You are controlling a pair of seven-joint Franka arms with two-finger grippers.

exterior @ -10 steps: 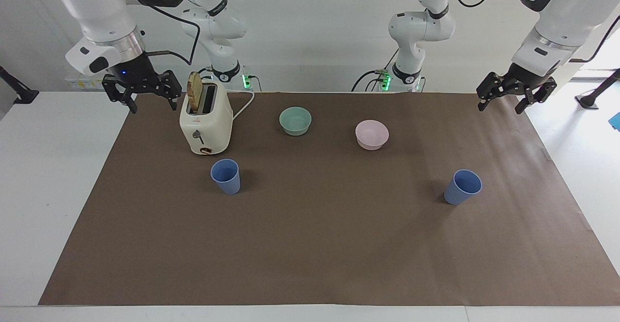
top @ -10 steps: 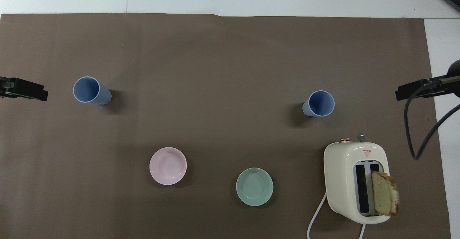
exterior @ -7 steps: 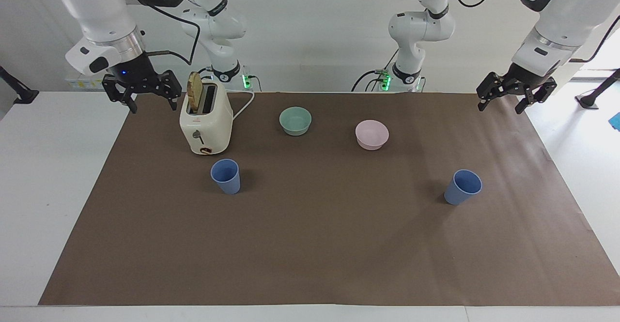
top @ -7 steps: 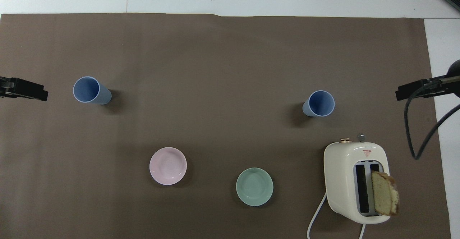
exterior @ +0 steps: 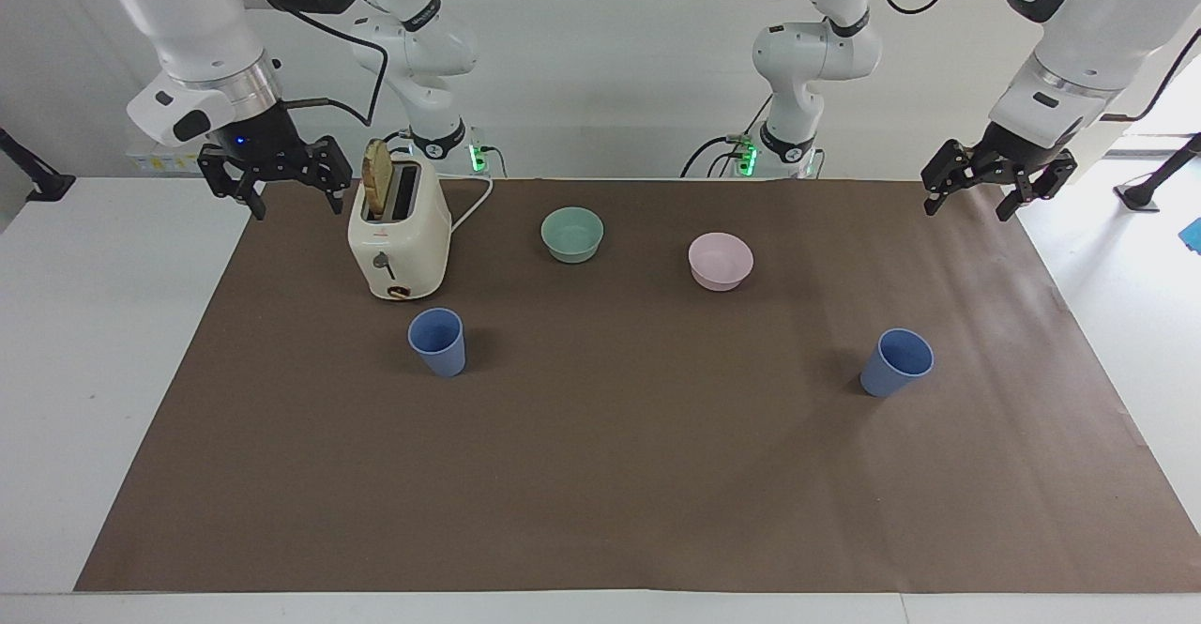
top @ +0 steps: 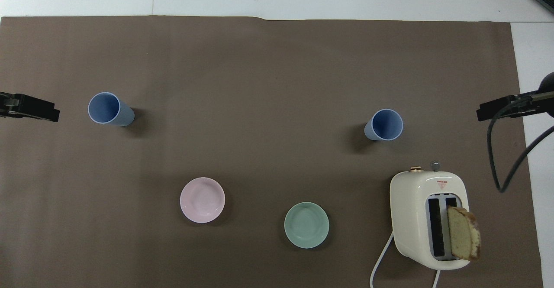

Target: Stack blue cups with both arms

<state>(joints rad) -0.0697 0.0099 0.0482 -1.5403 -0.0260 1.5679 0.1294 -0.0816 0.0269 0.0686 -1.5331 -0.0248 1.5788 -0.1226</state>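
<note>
Cups [exterior: 437,342] [exterior: 897,362] are standing apart at nine and three o'clock, so I am hovering my left gripper [exterior: 998,192] and right gripper [exterior: 274,178] wide open and empty above the table's ends.

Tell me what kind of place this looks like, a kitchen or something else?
Most likely a robotics lab set up as a mock kitchen: two white arms mounted at a table covered with brown paper, a toaster holding a slice of bread, and bare white walls with no counters or cupboards in view.

Two matt plastic blue cups [exterior: 437,342] [exterior: 897,362] stand on a brown paper sheet [exterior: 619,474], smooth and dull, beside a glossy cream toaster [exterior: 399,241] holding a porous bread slice [exterior: 376,177]; the mint-green bowl [exterior: 572,234] and pink bowl [exterior: 720,261] look matt.
</note>
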